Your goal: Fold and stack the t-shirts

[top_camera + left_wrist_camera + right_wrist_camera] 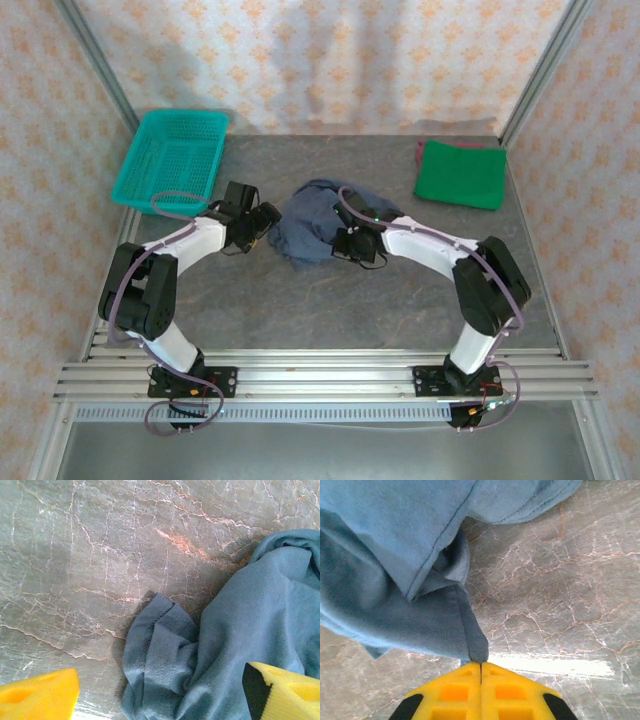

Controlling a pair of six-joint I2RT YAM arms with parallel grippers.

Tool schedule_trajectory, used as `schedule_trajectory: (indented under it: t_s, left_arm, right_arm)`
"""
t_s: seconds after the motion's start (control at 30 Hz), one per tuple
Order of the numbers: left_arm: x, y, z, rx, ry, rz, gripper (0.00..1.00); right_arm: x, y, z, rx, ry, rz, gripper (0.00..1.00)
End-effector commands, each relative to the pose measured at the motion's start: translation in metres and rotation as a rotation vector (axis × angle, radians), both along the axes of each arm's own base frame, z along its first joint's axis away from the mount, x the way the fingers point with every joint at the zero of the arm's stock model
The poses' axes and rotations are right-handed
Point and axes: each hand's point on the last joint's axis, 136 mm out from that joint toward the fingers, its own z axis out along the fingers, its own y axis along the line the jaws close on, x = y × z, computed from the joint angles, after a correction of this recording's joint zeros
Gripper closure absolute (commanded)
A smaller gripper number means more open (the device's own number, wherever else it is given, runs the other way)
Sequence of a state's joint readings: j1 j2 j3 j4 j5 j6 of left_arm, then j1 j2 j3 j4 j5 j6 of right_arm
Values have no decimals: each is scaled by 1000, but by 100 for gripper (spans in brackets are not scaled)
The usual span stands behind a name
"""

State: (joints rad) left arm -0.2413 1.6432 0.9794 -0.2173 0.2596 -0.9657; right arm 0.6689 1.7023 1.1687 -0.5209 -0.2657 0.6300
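The dark slate-blue t-shirt [312, 228] lies crumpled in the middle of the table. In the right wrist view, my right gripper [480, 663] is shut on a hem corner of this shirt [395, 580], and the cloth is pulled up from the table. From above, the right gripper [347, 244] sits at the shirt's right edge. At the shirt's left edge, my left gripper [264, 223] stands open; its wrist view shows a bunched fold of the shirt [170, 660] between the spread yellow fingers [45, 695]. The bright green t-shirt [461, 173] lies folded flat at the back right.
A teal mesh basket [171, 154] stands at the back left. The grey marble table [300, 305] has bare room in front of the shirt. Aluminium rails [320, 372] run along the near edge, and slanted frame posts [100, 70] flank the back corners.
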Motion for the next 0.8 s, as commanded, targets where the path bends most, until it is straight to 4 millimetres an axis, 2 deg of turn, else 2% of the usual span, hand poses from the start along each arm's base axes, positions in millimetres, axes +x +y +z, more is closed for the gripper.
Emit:
schedule_trajectory:
  t_s: [0.0, 0.23, 0.37, 0.47, 0.6, 0.7, 0.77]
  left_arm:
    - [2, -4, -10, -33, 9, 20, 19]
    - [4, -5, -29, -12, 48, 39, 34]
    - [16, -18, -32, -55, 33, 19, 40]
    - [14, -26, -40, -58, 67, -5, 42]
    - [10, -30, -52, -68, 107, -8, 50]
    - [18, -44, -51, -129, 86, -22, 59]
    - [23, -60, -47, -150, 87, -75, 65]
  right_arm:
    - [-1, -11, 1, 32, 2, -71, 100]
    - [-5, -18, -1, 46, 8, -98, 100]
    - [-5, -22, 4, 52, -4, -105, 100]
    - [-4, -24, 7, 55, -10, -112, 100]
    - [-4, -26, 11, 54, -18, -111, 100]
    - [-2, -26, 16, 60, -29, -113, 100]
    - [-1, -27, 22, 66, -40, -115, 100]
